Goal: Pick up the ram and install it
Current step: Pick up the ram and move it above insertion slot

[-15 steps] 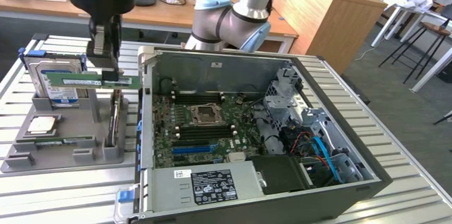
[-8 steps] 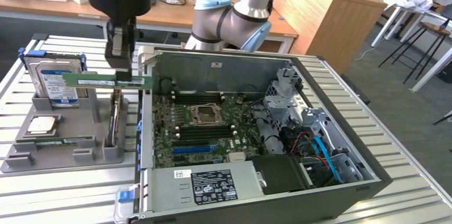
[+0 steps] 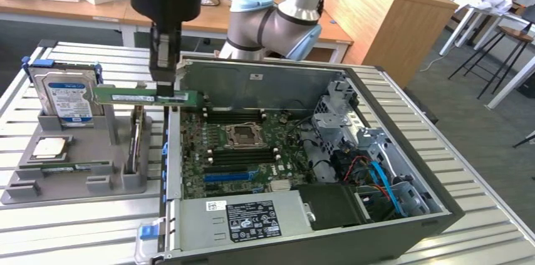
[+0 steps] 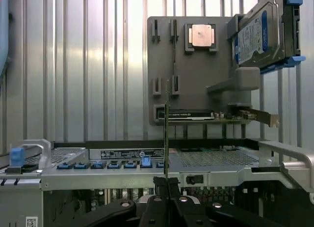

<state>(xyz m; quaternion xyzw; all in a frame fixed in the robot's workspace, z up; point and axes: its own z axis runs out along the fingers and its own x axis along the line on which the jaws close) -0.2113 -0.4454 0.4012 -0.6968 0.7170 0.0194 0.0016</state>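
1. Tabletop (image 3: pixel 75 227) of ribbed metal slats carries all the work; behind it stand wooden desks (image 3: pixel 376 2), and stools (image 3: pixel 502 39) sit on grey floor at the exterior view's right.
2. Lying on its side with the cover off, a computer case (image 3: pixel 393 99) takes up the middle and the exterior view's right of the table. Inside are a green motherboard (image 3: pixel 242 146) with a bare processor socket, cables near the drive bays, and a silver power supply (image 3: pixel 250 215) with a black label along the near wall.
3. Just beside the case, at the exterior view's left, sits a grey holder (image 3: pixel 75 183). It keeps a hard drive (image 3: pixel 71 99) upright in a blue frame, a processor chip (image 3: pixel 50 148) flat in a pocket, and an expansion card (image 3: pixel 134 143) on edge in a slot.
4. Reaching down from the arm (image 3: pixel 276 20), the gripper (image 3: pixel 170 89) is clamped on the ram (image 3: pixel 134 95).
5. Held level in the air, the ram hangs over the seam between holder and case, touching neither. From the wrist view it (image 4: pixel 166 138) appears edge-on, a thin line rising from the pinching fingers (image 4: pixel 158 202).
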